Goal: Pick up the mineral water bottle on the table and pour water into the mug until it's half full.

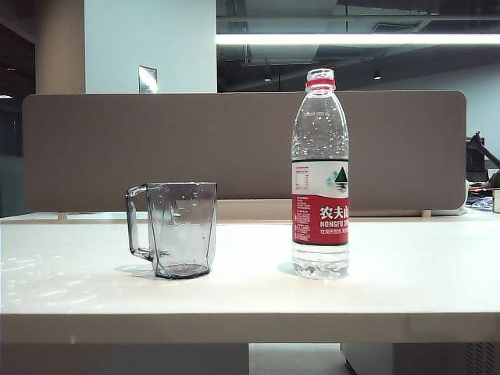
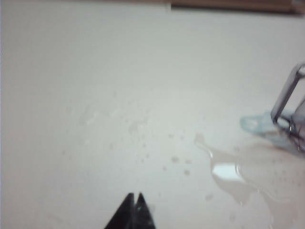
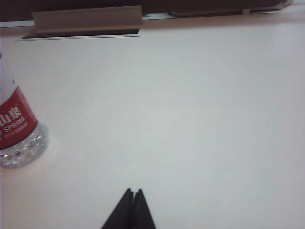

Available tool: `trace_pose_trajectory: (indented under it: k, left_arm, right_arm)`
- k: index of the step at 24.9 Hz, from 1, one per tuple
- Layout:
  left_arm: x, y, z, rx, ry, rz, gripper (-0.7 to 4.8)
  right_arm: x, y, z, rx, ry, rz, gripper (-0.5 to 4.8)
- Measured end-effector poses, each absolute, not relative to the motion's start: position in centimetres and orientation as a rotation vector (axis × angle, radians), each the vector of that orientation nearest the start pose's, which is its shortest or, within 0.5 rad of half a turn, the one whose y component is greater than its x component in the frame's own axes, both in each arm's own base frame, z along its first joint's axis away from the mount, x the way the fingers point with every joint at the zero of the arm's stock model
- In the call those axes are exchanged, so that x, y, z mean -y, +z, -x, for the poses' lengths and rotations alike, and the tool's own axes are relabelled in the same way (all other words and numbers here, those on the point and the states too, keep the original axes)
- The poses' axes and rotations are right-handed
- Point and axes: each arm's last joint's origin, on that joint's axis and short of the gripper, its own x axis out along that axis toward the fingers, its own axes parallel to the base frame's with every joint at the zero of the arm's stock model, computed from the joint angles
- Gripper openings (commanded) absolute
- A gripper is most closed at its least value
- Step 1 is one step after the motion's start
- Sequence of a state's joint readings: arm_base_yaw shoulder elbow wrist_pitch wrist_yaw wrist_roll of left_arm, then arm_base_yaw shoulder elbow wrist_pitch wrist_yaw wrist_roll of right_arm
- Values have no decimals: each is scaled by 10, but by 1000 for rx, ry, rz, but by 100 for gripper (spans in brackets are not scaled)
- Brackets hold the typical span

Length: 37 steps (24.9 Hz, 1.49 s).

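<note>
Bottle (image 1: pixel 320 176) label reads "NONGFU" ("SPRING" too); left gripper (image 2: pixel 134 196), right gripper (image 3: pixel 133 192) both closed, empty.

I see the table (image 1: pixel 406 281) — a wide cream top with a thick front edge — carrying two things, both upright and well apart. The mug (image 1: pixel 183 229) stands off to one side ahead of my left gripper (image 2: pixel 135 195), a puddle of water (image 2: pixel 228 174) and scattered droplets spread beside it. The mineral water bottle (image 1: pixel 320 176) stands off to one side ahead of my right gripper (image 3: pixel 133 192).
</note>
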<state>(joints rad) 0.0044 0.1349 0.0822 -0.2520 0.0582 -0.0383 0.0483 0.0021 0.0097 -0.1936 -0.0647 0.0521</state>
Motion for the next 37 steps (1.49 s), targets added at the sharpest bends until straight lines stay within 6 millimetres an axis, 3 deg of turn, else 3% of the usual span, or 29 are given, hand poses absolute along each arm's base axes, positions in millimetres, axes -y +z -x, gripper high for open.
trace_pose_trajectory:
  k: [6,11,16,18,21,24,26,29,34,37]
  left_arm:
    - [25,208,-114,-576,-211,-20,-1]
    - [54,256,-129,-647,-379,-85,-1]
    - [78,303,-133,-495,-521,-90,-1]
    - [85,315,-135,-373,-564,-63,-1]
    - [88,327,-139,-233,-584,-24,-1]
    - [89,335,-140,-149,-585,-1,-1]
    - [89,337,-140,-131,-585,4,-1]
    - [92,333,-145,-153,-585,-2,-1]
    - [97,319,-153,-217,-583,-20,-1]
    - [101,312,-158,-248,-581,-29,-1]
  right_arm:
    - [-9,149,-95,-186,178,-66,-4]
    - [-11,150,-95,-179,252,-91,58]
    - [-12,150,-95,-201,269,-280,58]
    - [-12,151,-95,-213,264,-384,58]
    - [-13,157,-95,-165,327,-397,57]
    - [-13,180,-93,-38,335,-363,57]
    - [-11,209,-86,80,300,-297,57]
    - [-8,269,-75,247,230,-116,58]
    - [-9,317,-83,253,229,9,58]
    - [-11,337,-103,152,265,81,58]
